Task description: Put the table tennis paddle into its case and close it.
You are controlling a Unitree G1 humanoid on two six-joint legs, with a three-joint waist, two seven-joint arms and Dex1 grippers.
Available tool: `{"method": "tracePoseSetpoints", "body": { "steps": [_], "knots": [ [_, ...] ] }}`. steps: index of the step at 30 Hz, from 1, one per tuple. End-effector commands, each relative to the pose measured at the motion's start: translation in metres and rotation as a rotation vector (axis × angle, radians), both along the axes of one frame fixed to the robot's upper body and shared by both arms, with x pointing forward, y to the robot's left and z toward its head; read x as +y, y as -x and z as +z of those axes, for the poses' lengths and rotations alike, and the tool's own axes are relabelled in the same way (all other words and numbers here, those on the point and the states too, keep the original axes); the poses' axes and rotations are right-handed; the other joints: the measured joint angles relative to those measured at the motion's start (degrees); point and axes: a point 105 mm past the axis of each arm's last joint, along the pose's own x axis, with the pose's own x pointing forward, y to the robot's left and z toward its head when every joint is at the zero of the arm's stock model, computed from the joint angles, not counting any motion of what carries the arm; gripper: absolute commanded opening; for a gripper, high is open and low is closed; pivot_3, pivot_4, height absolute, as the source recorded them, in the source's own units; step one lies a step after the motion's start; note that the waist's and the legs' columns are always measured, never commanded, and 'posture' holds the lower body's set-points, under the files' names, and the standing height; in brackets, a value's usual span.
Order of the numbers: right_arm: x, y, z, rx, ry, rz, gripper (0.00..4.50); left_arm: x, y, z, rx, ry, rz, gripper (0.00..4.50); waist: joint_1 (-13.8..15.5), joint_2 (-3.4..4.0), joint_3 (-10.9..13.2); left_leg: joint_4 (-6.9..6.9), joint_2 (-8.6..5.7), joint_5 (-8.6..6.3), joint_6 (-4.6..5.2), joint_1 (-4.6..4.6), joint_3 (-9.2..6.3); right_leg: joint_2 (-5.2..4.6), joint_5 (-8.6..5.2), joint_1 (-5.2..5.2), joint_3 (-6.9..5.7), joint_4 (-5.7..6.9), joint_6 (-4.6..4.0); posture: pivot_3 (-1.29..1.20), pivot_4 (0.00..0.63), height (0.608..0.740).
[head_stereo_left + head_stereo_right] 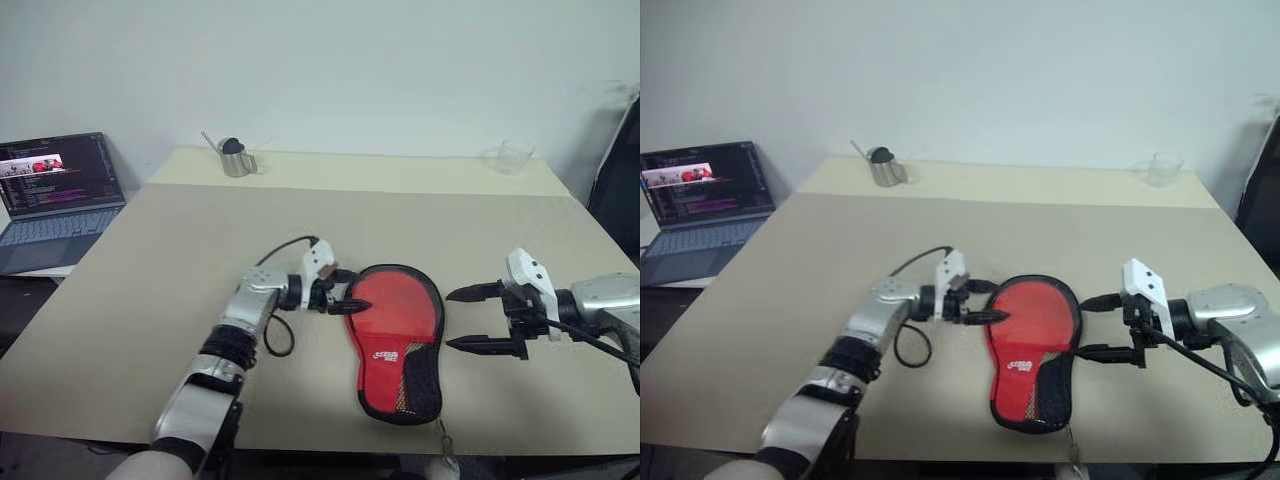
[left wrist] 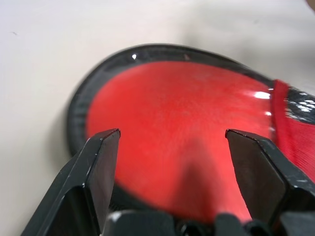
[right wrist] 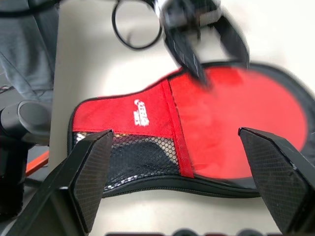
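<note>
The case (image 1: 398, 340) lies closed on the table, wide end away from me, with a black zipper rim, red outer fabric, a white logo and a mesh pocket (image 3: 142, 162) at its narrow end. A round red surface (image 2: 177, 123) fills the wide end and looks like the table tennis paddle case's cover; a light wooden bit shows through the mesh. My left gripper (image 1: 348, 292) is open at the left rim of the wide end, fingers over the red surface. My right gripper (image 1: 450, 320) is open and hovers just right of the case, pointing at it.
An open laptop (image 1: 60, 195) sits beyond the table's left edge. A metal cup (image 1: 237, 160) stands at the back left and a clear glass (image 1: 515, 157) at the back right. The case's zipper pull (image 1: 443, 435) hangs near the front edge.
</note>
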Motion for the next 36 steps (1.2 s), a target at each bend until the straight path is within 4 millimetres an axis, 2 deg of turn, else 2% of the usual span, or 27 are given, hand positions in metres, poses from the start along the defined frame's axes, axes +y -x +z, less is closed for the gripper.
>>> {"method": "tracePoseSetpoints", "body": {
  "steps": [1, 3, 6, 13, 17, 23, 32, 36],
  "knots": [
    [-0.010, -0.008, 0.011, -0.046, 0.014, -0.037, 4.48, 0.019, 0.005, 0.048, -0.099, 0.031, -0.023, 3.75, 0.0, 0.01, 0.0, 0.00, 0.00, 0.00, 0.01, 0.01, 0.00, 0.00, 0.00, 0.01, 0.00, -0.01, 0.00, 0.00, 0.150, 0.740],
    [-0.016, -0.013, 0.013, -0.061, 0.023, -0.055, 4.48, 0.040, 0.006, 0.069, -0.125, 0.024, -0.002, 3.75, -0.1, 0.01, 0.0, -0.01, 0.02, -0.02, 0.03, 0.03, -0.02, 0.02, 0.00, 0.01, -0.03, 0.02, 0.00, 0.00, 0.150, 0.740],
    [-0.026, -0.018, 0.018, -0.077, 0.034, -0.073, 4.48, 0.067, 0.012, 0.089, -0.145, -0.005, 0.021, 3.75, -0.2, 0.04, 0.0, -0.01, 0.03, -0.02, 0.04, 0.07, -0.02, 0.05, -0.14, 0.01, -0.02, 0.06, 0.23, 0.00, 0.150, 0.740],
    [-0.050, -0.014, 0.019, -0.080, 0.116, -0.088, 4.48, 0.129, 0.034, 0.108, -0.119, -0.118, 0.062, 3.75, -0.2, 0.13, 0.1, 0.01, 0.06, -0.02, 0.05, 0.12, 0.02, 0.07, -0.15, -0.01, 0.01, 0.18, 0.22, 0.00, 0.150, 0.740],
    [-0.062, -0.012, 0.023, -0.095, 0.154, -0.111, 4.48, 0.152, 0.048, 0.124, -0.125, -0.132, 0.079, 3.75, -0.2, 0.13, 0.1, 0.05, 0.07, -0.02, 0.05, 0.12, 0.04, 0.06, -0.16, -0.02, 0.03, 0.25, 0.21, 0.00, 0.150, 0.740],
    [-0.066, -0.017, 0.019, -0.102, 0.166, -0.118, 4.48, 0.165, 0.057, 0.141, -0.154, -0.077, 0.118, 3.75, -0.2, 0.21, 0.2, 0.59, 0.09, -0.04, 0.09, 0.12, 0.03, 0.05, -0.20, -0.05, 0.04, 0.80, 0.18, 0.00, 0.150, 0.740],
    [-0.060, -0.024, 0.015, -0.100, 0.163, -0.085, 4.48, 0.171, 0.062, 0.127, -0.104, -0.093, 0.149, 3.75, -0.3, 0.25, 0.2, 0.80, 0.14, 0.01, 0.17, 0.22, 0.08, 0.07, -0.15, -0.05, 0.11, 1.09, 0.14, 0.00, 0.150, 0.740],
    [-0.059, -0.029, 0.016, -0.113, 0.155, -0.081, 4.48, 0.175, 0.066, 0.128, -0.096, -0.091, 0.172, 3.75, -0.3, 0.27, 0.2, 0.78, 0.18, 0.01, 0.17, 0.17, 0.10, 0.06, -0.17, -0.09, 0.13, 1.05, 0.12, 0.00, 0.150, 0.740]
  ]
}}
